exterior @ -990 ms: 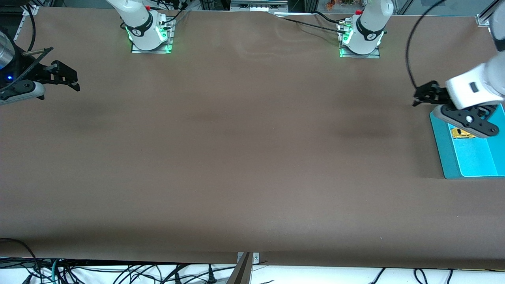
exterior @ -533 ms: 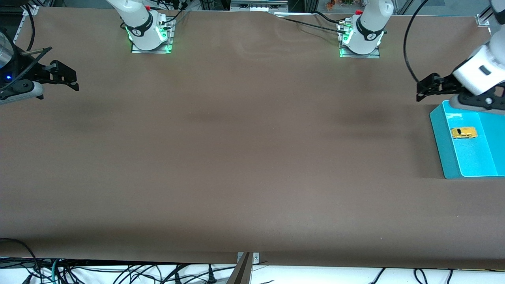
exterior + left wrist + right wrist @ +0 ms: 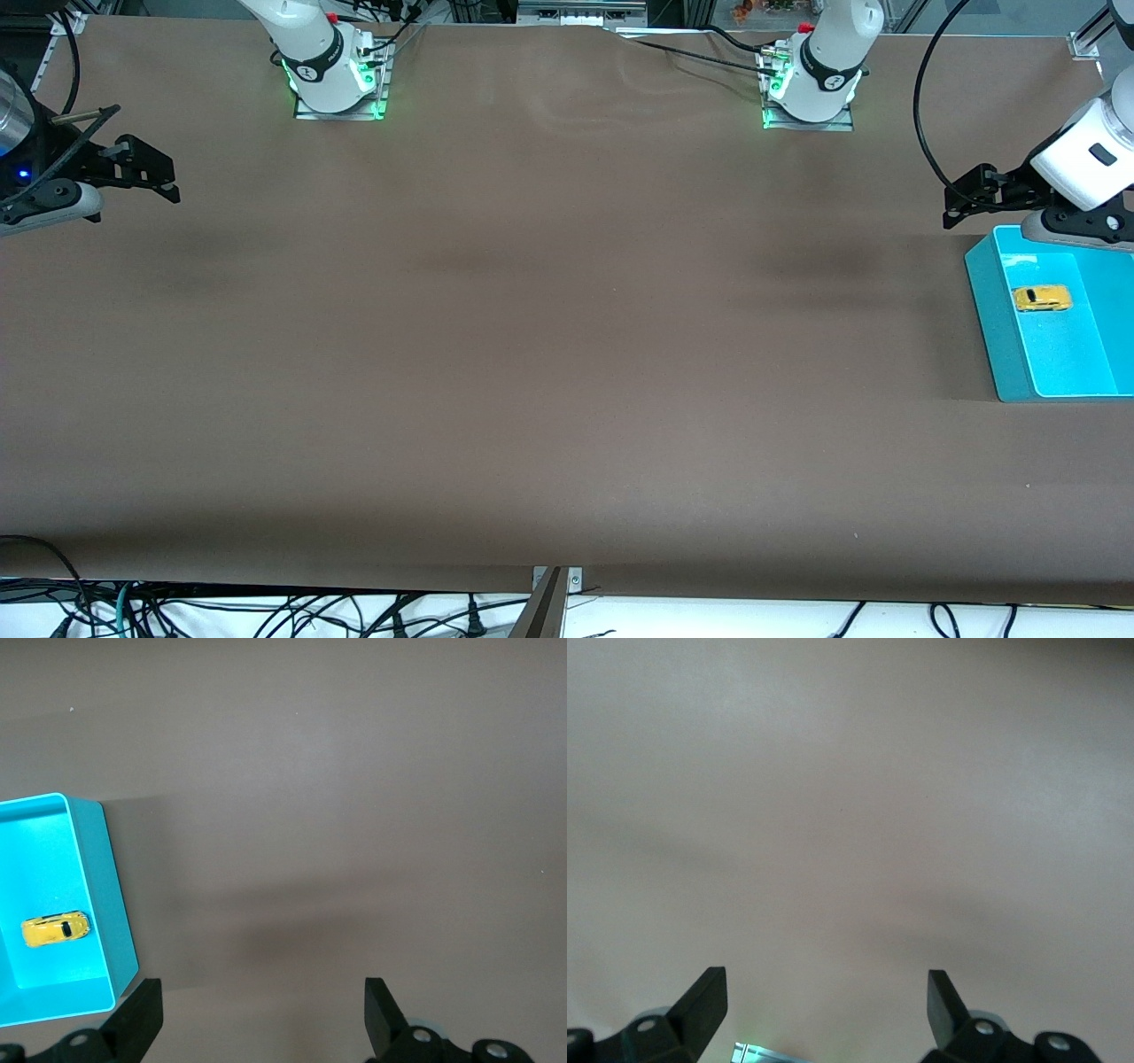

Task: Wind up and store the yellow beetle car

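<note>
The yellow beetle car (image 3: 1041, 299) lies on its wheels inside a teal bin (image 3: 988, 306) at the left arm's end of the table. It also shows in the left wrist view (image 3: 55, 930), in the bin (image 3: 111, 904). My left gripper (image 3: 952, 208) is open and empty, in the air over the bare table just beside the bin's corner that lies farthest from the front camera; in its wrist view (image 3: 263, 1001) only table shows between the fingers. My right gripper (image 3: 164, 177) is open and empty and waits at the right arm's end of the table (image 3: 826, 988).
The two arm bases (image 3: 337, 80) (image 3: 811, 84) stand along the table's edge farthest from the front camera. A black cable (image 3: 921, 133) hangs by the left arm. The brown table (image 3: 567, 354) stretches between the grippers.
My left gripper has lifted off the bin and moved toward the arm bases, which uncovers the car in the bin. The right arm has not moved.
</note>
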### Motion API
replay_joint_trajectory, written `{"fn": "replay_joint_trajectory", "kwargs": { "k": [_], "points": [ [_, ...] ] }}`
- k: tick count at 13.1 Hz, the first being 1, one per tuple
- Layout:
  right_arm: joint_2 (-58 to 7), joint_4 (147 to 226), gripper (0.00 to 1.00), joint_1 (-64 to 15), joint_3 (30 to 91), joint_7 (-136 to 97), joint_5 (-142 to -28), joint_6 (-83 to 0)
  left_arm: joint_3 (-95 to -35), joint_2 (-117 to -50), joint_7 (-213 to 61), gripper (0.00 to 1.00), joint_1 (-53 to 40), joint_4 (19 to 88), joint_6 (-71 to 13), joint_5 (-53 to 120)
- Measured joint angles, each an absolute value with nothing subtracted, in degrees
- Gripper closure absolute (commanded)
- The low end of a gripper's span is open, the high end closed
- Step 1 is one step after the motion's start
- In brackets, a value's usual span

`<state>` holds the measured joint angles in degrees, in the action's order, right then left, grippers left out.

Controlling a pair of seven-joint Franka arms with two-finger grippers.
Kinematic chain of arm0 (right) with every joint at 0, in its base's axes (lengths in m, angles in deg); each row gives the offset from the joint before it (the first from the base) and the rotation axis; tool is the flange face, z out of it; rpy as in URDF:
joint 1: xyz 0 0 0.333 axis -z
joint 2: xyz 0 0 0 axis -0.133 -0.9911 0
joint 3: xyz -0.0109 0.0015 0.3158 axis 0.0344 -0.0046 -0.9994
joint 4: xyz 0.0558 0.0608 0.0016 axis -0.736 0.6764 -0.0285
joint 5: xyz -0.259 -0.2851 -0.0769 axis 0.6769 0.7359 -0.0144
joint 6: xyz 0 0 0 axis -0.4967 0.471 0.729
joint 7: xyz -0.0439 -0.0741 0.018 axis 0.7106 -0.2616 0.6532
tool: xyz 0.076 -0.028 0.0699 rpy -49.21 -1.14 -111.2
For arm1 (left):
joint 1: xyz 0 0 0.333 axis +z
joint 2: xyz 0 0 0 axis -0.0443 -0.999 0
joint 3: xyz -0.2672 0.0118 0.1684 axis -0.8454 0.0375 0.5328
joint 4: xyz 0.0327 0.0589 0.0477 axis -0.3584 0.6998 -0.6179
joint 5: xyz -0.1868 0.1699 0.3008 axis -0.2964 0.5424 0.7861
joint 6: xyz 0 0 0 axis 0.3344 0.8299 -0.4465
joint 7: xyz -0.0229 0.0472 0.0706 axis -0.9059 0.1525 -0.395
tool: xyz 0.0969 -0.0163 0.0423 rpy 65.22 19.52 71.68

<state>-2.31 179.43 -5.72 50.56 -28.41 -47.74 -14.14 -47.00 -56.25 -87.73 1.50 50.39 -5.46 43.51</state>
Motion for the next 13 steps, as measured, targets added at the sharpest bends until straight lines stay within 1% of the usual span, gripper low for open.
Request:
{"fn": "replay_joint_trajectory", "kwargs": {
  "k": [13],
  "points": [
    [-2.3,179.42,0.0,-5.73,50.44,-29.89,-47.83,-14.12,-46.8,-56.4,-87.53,0.0,2.21,50.39,-5.48,42.22]
  ]
}}
